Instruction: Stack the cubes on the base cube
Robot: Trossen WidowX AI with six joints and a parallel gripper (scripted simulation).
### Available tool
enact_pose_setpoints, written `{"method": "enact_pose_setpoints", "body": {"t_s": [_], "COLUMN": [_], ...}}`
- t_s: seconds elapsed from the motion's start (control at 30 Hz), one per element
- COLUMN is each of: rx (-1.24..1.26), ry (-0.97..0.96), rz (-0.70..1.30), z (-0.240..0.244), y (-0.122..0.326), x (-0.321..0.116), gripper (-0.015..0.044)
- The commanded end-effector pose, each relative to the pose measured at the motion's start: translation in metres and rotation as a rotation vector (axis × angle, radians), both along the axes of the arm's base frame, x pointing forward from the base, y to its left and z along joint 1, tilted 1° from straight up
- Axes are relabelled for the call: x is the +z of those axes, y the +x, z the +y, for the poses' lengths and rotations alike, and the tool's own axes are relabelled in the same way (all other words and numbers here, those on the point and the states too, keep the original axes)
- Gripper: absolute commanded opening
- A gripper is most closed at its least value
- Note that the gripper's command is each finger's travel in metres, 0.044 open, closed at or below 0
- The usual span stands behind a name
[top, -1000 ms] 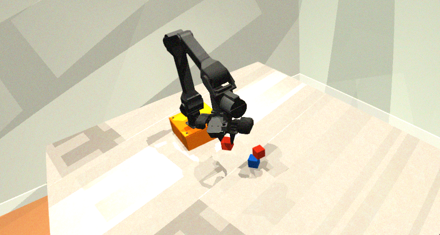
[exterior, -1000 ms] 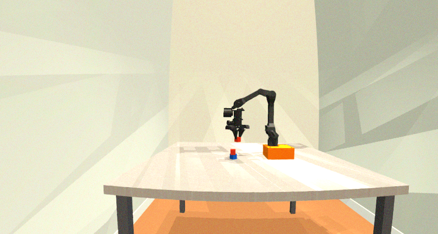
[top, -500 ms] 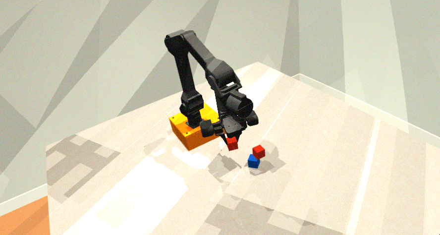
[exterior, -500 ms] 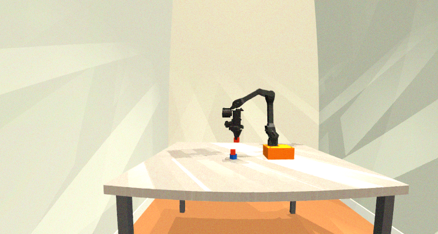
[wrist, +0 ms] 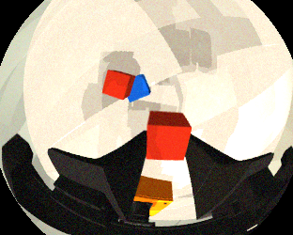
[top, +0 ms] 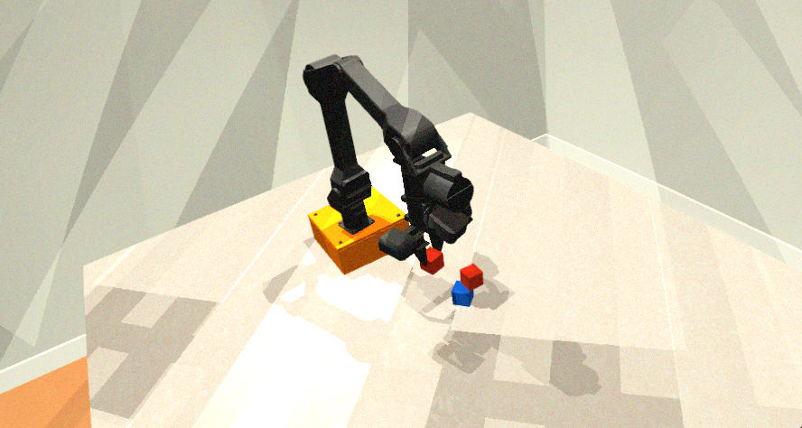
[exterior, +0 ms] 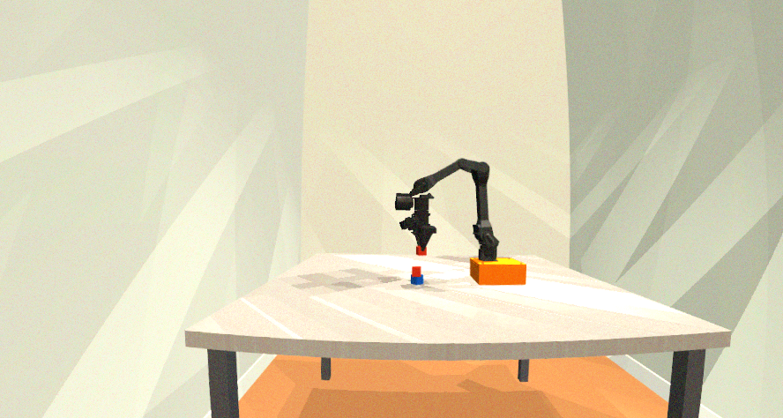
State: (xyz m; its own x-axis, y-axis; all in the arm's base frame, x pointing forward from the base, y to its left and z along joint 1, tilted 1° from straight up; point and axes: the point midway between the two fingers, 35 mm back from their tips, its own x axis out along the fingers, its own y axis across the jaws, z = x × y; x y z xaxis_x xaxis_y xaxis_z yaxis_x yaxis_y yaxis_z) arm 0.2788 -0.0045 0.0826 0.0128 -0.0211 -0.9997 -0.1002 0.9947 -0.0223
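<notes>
With our gripper (top: 431,252) (exterior: 422,249) (wrist: 168,141) we grip one red cube (top: 432,260) (exterior: 421,250) (wrist: 167,141) above the bench (top: 561,290) (exterior: 457,350) (wrist: 61,70); our other red cube (top: 470,276) (exterior: 416,271) (wrist: 117,85) sits off-centre on the blue cube (top: 462,294) (exterior: 416,279) (wrist: 140,88).

Lab-like room: black robot arm (top: 339,127) (exterior: 481,201) on orange base box (top: 368,256) (exterior: 501,273), bare-topped table (exterior: 457,351), plain pale walls.

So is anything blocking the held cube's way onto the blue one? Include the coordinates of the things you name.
Nothing visible stands between the held red cube (top: 432,260) (exterior: 421,250) (wrist: 167,142) and the blue cube (top: 461,295) (exterior: 416,279) (wrist: 141,87), but the other red cube (top: 470,276) (exterior: 416,272) (wrist: 117,85) already covers part of the blue one's top.
</notes>
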Motion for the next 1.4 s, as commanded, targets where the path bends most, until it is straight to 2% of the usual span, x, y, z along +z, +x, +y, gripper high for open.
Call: {"method": "enact_pose_setpoints", "body": {"t_s": [0.0,0.9,1.17,1.37], "rx": [0.156,1.178,1.204,1.230], "ry": [-0.004,-0.018,-0.019,-0.033], "rz": [-0.002,0.019,0.020,0.030], "z": [0.004,0.030,0.030,0.030], "y": [0.005,0.020,0.020,0.020], "x": [0.000,-0.004,-0.005,-0.021], "gripper": [0.0105,0.0105,0.0105,0.0105]}}
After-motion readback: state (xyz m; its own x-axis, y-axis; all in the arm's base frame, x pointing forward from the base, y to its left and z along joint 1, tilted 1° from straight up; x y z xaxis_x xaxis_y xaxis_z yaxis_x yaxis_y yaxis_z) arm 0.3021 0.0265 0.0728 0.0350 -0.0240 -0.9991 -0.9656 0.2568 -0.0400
